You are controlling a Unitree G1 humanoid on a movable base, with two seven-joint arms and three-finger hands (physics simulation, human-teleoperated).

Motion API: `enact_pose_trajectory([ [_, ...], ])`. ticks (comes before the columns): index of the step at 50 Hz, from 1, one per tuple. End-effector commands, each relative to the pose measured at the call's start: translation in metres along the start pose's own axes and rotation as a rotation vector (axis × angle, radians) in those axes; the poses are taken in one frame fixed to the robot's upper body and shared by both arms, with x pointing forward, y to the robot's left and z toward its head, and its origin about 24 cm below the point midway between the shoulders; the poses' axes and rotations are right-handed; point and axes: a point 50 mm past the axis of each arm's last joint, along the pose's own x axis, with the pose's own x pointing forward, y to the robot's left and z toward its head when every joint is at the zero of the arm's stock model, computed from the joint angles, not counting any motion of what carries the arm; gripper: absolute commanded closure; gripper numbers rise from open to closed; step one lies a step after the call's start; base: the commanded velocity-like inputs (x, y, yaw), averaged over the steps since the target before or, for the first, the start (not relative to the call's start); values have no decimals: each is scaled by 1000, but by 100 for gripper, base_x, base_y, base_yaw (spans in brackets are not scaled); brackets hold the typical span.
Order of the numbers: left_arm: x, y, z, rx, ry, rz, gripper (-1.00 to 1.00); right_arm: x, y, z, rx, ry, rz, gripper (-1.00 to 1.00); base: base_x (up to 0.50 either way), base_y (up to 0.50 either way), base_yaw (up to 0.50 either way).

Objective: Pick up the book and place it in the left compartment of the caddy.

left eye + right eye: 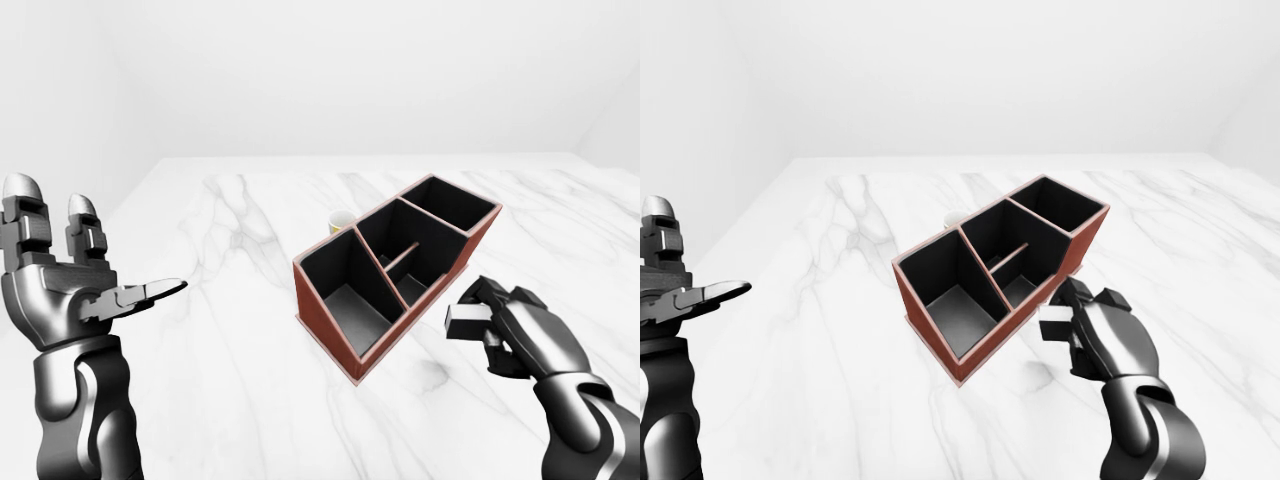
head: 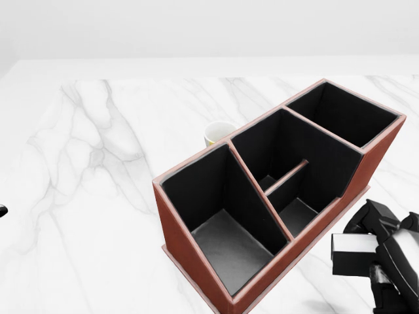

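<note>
Right hand (image 1: pixel 520 330): fingers gripping the book (image 2: pixel 353 253) beside the caddy (image 2: pixel 196 255).
Left hand (image 1: pixel 60 285): fingers spreading wide, holding nothing.

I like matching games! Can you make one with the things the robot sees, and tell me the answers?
Things:
1. book
2. caddy
3. mug
4. left hand

States:
A. open, holding nothing
B. peeking out above the caddy's rim in the head view
C. gripped in the right hand
D. reddish-brown outside, black inside

Pairs: 1-C, 2-D, 3-B, 4-A
</note>
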Motion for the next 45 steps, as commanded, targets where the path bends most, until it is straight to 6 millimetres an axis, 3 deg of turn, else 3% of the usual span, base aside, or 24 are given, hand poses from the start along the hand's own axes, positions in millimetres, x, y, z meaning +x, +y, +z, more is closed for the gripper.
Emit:
enact_pose_trajectory([
  [1,0,0,1,-1,-5,-1,-100,-21,-39,26,-135,-3,-248,100,0,0,0],
  [6,0,0,0,0,-1,0,-100,-26,-49,39,-158,-40,-320,100,0,0,0],
  [14,0,1,1,0,-3,1,-100,-35,-52,72,-281,-246,-340,100,0,0,0],
  [23,0,0,-1,0,5,1,-100,-35,-54,92,-314,-378,-363,100,0,0,0],
  [45,0,0,0,-1,-2,1,-100,-38,-76,109,-391,-609,-421,100,0,0,0],
])
